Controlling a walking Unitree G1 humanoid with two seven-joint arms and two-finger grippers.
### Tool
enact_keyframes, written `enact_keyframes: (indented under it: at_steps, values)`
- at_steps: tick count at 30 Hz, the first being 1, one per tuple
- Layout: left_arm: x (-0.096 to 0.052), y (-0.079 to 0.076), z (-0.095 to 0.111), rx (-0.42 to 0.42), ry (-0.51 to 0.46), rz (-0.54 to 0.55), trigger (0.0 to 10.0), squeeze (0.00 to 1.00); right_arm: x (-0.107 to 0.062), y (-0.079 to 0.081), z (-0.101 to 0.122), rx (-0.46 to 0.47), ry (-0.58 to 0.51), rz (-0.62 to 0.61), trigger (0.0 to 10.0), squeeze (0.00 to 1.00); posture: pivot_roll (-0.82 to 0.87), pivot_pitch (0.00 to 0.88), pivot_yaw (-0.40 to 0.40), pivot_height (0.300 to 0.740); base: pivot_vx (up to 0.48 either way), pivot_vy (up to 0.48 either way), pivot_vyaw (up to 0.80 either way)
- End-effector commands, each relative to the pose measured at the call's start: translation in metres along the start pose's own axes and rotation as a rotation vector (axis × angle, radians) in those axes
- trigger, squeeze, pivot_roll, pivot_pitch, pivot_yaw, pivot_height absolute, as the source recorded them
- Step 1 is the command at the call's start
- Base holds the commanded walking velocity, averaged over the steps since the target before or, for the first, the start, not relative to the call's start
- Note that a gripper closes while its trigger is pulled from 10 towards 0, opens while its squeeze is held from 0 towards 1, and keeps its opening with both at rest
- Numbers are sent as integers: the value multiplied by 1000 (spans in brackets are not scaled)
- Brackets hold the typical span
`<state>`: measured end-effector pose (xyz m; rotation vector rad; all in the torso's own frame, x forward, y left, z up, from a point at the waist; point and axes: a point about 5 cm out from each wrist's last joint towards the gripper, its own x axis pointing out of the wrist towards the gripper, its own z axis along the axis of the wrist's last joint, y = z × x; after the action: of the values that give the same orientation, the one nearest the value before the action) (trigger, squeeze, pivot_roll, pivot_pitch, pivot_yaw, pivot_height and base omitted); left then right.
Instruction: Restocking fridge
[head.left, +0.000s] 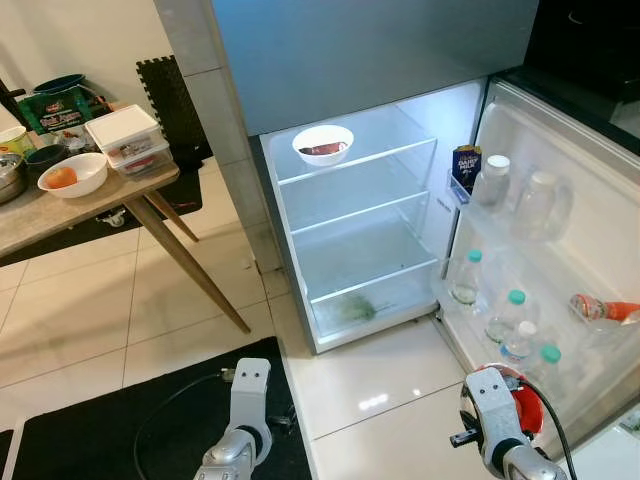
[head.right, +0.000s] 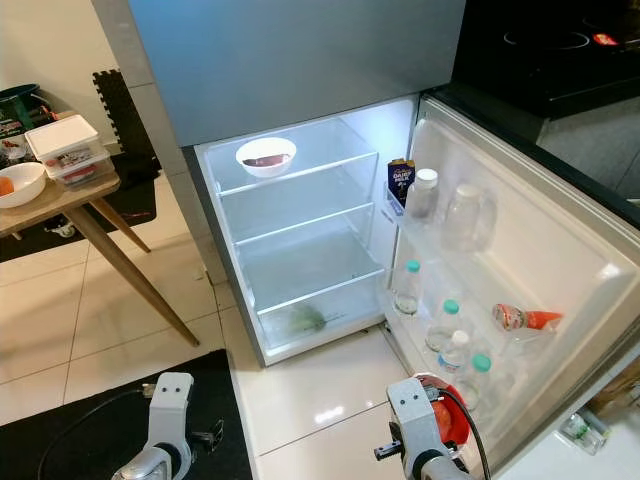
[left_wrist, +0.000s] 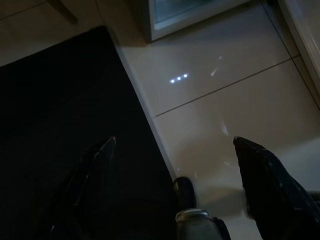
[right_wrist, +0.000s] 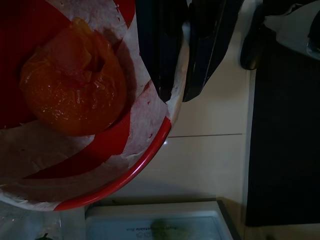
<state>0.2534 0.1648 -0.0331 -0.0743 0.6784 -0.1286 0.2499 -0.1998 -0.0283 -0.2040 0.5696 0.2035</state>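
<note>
Left eye view: the fridge (head.left: 360, 230) is seen with its door (head.left: 560, 250) swung wide. A white bowl (head.left: 323, 144) with something dark inside is set on the top shelf; the lower shelves are bare save a greenish smear at the bottom, too blurred to name. Bottles (head.left: 492, 182) and a dark carton (head.left: 466, 166) are racked in the door. At far left a wooden surface (head.left: 80, 200) is cut off by the frame; a white bowl with an orange item (head.left: 72, 174) and stacked lidded boxes (head.left: 128, 138) are carried on it. Both arms are seen low, over the floor.

Right eye view: a red bowl (head.right: 450, 415) is half hidden behind the right arm's wrist.

Left wrist view: very dark. The left gripper (left_wrist: 175, 150) is shown with jaws spread wide, nothing held, over a black mat (left_wrist: 60, 100) and pale tiles.

Right wrist view: the right gripper (right_wrist: 177, 75) is shown with jaws clamped on the rim of the red bowl, paper-lined, with an orange fruit piece (right_wrist: 72, 80) in it. Fridge bottom is glimpsed beyond.
</note>
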Motion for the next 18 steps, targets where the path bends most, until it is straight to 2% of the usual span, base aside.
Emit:
enact_keyframes:
  at_steps: [1, 8, 18]
  values:
    - [-2, 6, -3, 9, 10, 20, 10000, 0, 1, 1, 3, 2, -15, 1, 10000, 0, -82, 109, 96, 740, 0, 0, 0]
    - [-1, 6, 1, 11, -12, 12, 10000, 0, 1, 3, 3, 5, -16, 2, 10000, 0, -79, 110, 99, 740, 0, 0, 0]
    - [-1, 6, 2, 12, -23, 12, 10000, 0, 1, 2, 3, 6, -16, 1, 10000, 0, -77, 108, 100, 740, 277, 0, 0]
